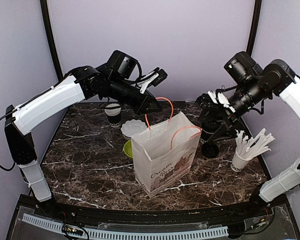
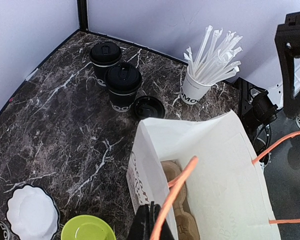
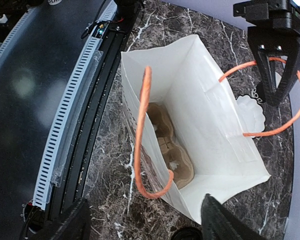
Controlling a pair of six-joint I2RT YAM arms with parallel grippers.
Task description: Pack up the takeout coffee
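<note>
Two black lidded coffee cups stand together in the left wrist view, one with white lettering low on its side (image 2: 123, 86), the other behind it (image 2: 105, 56). In the top view one black cup (image 1: 210, 149) shows below my right arm. The white paper bag (image 1: 165, 155) stands open mid-table with a brown cup carrier (image 3: 167, 145) at its bottom. My left gripper (image 1: 155, 106) is shut on the bag's rear orange handle (image 2: 177, 187) and holds it up. My right gripper (image 3: 147, 225) is open and empty, hovering over the bag's right edge.
A loose black lid (image 2: 149, 106) lies by the cups. A white cup of white sticks (image 1: 242, 152) stands at the right. A lidless black cup (image 1: 113, 115), a white dish (image 1: 133, 127) and a green dish (image 1: 128, 148) sit left of the bag.
</note>
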